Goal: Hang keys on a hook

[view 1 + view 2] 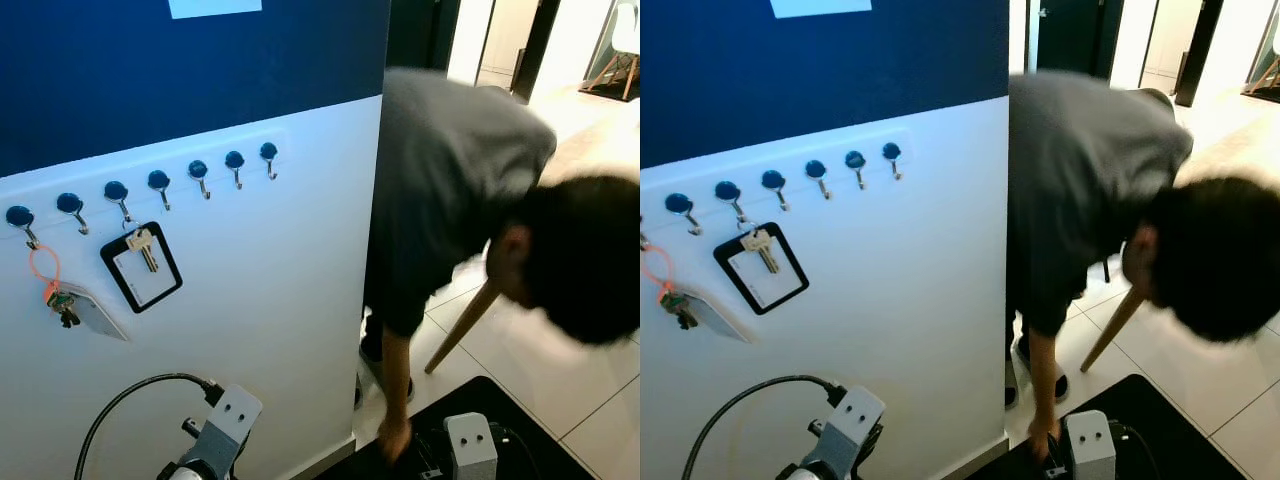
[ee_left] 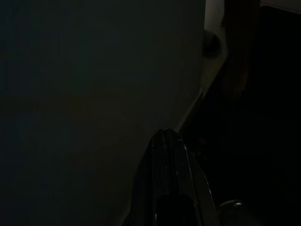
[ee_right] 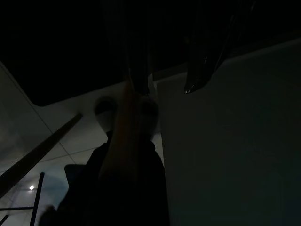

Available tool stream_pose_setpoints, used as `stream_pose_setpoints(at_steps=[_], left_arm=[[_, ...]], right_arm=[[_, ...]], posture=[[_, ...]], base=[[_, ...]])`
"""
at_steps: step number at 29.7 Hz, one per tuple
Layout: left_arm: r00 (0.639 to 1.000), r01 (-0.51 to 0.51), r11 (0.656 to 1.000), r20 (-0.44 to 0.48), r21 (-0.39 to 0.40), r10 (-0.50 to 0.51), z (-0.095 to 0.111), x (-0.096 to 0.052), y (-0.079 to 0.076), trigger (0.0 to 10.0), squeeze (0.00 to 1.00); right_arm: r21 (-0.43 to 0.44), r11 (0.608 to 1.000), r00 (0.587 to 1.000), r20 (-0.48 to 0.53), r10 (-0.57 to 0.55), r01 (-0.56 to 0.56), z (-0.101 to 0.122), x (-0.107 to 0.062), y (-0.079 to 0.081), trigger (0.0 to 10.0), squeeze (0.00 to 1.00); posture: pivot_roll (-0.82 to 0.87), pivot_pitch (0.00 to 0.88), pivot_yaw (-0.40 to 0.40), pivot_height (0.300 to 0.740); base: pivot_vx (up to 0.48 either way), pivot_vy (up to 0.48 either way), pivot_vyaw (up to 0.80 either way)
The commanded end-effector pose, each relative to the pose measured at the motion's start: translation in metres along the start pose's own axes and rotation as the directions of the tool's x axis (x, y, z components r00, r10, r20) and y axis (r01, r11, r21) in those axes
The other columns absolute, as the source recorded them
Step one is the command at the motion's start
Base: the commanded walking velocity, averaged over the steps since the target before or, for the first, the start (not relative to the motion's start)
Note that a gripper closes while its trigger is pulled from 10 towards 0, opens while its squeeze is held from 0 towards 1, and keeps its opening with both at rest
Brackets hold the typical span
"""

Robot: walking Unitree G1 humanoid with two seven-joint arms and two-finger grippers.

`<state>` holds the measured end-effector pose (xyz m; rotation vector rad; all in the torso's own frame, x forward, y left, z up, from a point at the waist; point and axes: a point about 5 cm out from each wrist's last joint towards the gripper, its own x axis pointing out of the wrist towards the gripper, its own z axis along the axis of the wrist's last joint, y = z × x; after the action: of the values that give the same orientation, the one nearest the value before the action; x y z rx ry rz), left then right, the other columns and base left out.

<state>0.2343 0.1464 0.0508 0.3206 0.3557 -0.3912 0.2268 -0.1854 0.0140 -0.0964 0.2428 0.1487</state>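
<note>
White panel: hooks are standing free; your right gripper is hanging fingers apart, left gripper's claw unreadable.

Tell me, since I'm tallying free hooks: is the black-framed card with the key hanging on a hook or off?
Hanging. The black-framed card with its key dangles tilted against the white wall, under the third hook from the left.

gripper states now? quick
Left gripper: hangs low by the white wall, fingers look closed, holding nothing.
Right gripper: dark view, cannot be told.
</note>
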Motion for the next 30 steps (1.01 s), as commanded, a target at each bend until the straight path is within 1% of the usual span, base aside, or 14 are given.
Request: stream_pose_setpoints(at_steps=[1,13,16,22,27,30], left_arm=[[1.000,-0.011,1.000,-0.028,-0.029,0.010,-0.0094,-0.0019,-0.0014,10.0,0.00],[1.000,-0.024,0.999,-0.020,-0.036,0.023,-0.0131,-0.0018,-0.0032,10.0,0.00],[1.000,-0.023,0.999,-0.017,-0.025,0.022,-0.0140,-0.0021,-0.0034,10.0,0.00],[1.000,-0.022,0.999,-0.008,-0.041,0.022,-0.0141,-0.0017,-0.0039,10.0,0.00],[1.000,-0.019,0.999,-0.003,-0.036,0.019,-0.0136,-0.0011,-0.0055,10.0,0.00],[1.000,-0.018,0.999,-0.002,-0.036,0.018,-0.0138,-0.0009,-0.0061,10.0,0.00]], right_arm=[[-0.002,1.000,1.000,-0.011,0.000,0.000,-0.0041,-0.0016,-0.0002,10.0,0.00],[-0.009,1.000,1.000,0.002,0.011,-0.011,-0.0031,0.0027,0.0019,10.0,0.00],[-0.007,1.000,1.000,0.004,0.011,-0.011,-0.0033,0.0031,0.0022,10.0,0.00],[0.003,1.000,1.000,0.005,0.009,-0.009,-0.0038,0.0032,0.0019,10.0,0.00],[0.009,1.000,1.000,0.001,0.009,-0.009,-0.0049,0.0029,0.0014,10.0,0.00],[0.011,1.000,1.000,-0.001,0.009,-0.009,-0.0053,0.0029,0.0012,10.0,0.00]], posture=[[0.04,0.125,0.077,0.740],[0.05,0.119,0.072,0.740],[0.05,0.119,0.074,0.740],[0.05,0.121,0.074,0.740],[0.05,0.123,0.072,0.740],[0.05,0.124,0.072,0.740]], base=[[0.000,0.000,0.00],[0.000,0.000,0.00],[0.000,0.000,0.00],[0.000,0.000,0.00],[0.000,0.000,0.00],[0.000,0.000,-0.76]])
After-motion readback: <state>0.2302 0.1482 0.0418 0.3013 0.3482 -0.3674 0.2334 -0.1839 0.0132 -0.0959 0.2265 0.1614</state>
